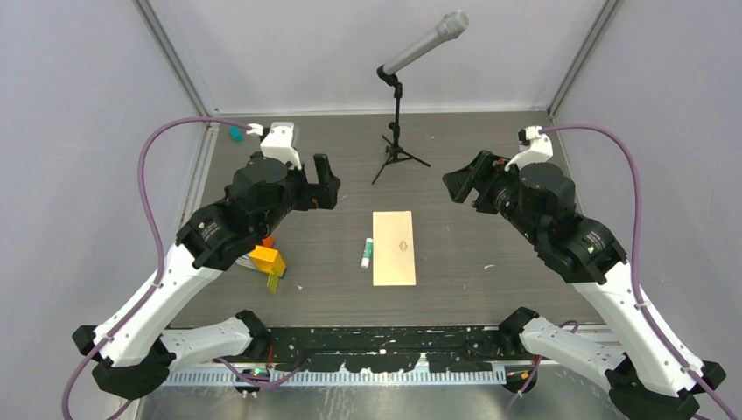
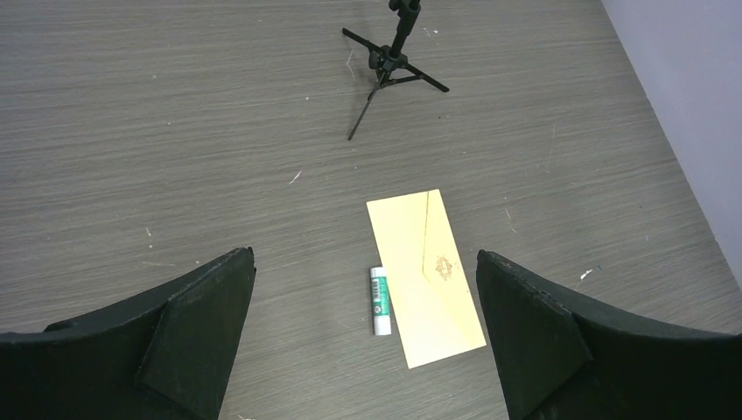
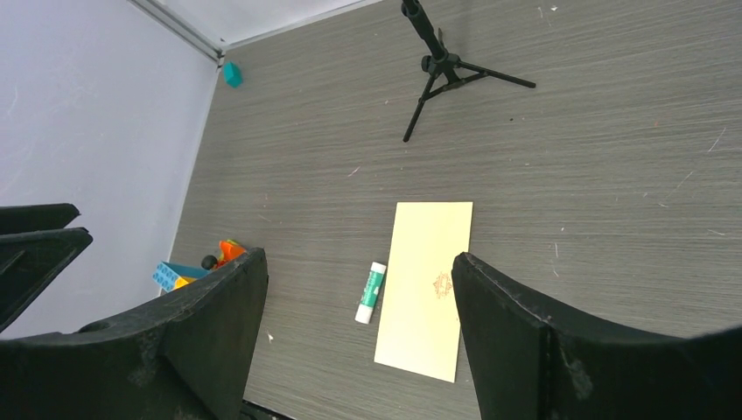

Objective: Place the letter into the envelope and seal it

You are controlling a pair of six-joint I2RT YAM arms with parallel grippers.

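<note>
The tan envelope (image 1: 394, 248) lies flat on the middle of the table, its flap folded down and its small dark diamond mark facing up. It also shows in the left wrist view (image 2: 426, 276) and the right wrist view (image 3: 427, 289). The letter is not in view. My left gripper (image 1: 325, 182) hangs open above the table to the envelope's far left, with nothing between its fingers (image 2: 365, 256). Off to the envelope's far right, my right gripper (image 1: 461, 186) is also raised, open and empty (image 3: 359, 258).
A green-and-white glue stick (image 1: 367, 252) lies just left of the envelope, parallel to it. A microphone on a small tripod stand (image 1: 398, 131) rises at the back centre. Coloured toy blocks (image 1: 267, 261) sit under the left arm, and a teal object (image 1: 235, 134) lies in the back left corner.
</note>
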